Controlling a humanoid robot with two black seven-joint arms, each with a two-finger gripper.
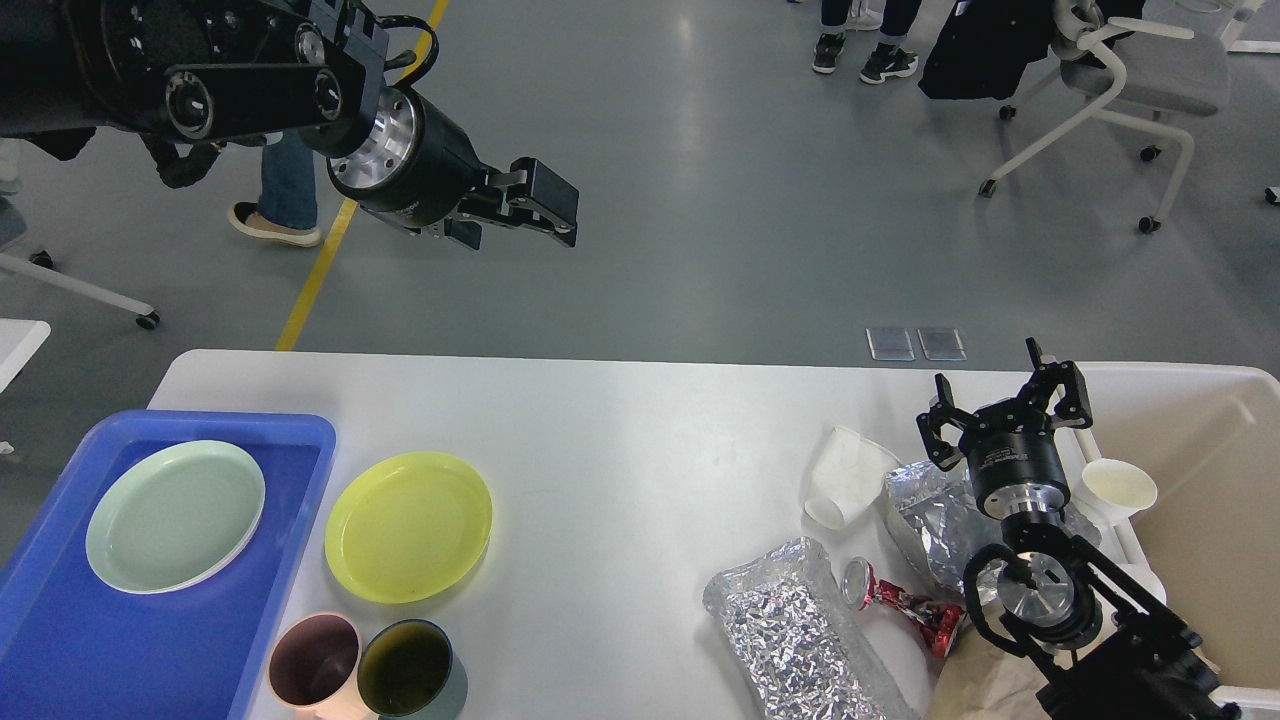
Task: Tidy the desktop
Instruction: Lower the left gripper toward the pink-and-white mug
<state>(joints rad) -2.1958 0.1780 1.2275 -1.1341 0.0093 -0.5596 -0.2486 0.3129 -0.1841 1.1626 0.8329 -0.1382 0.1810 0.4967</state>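
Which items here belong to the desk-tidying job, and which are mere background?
Job: desktop, yellow plate, two cups, foil bags, crushed can, paper cup, blue tray, beige tub.
Background: office chair, bystanders' legs.

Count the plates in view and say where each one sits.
2. A pale green plate lies in the blue tray at the left. A yellow plate lies on the desktop just right of the tray. None seems hidden.

One head view, high, facing forward and down; the white surface (620,440) lies near below; grey floor (720,200) stretches beyond.
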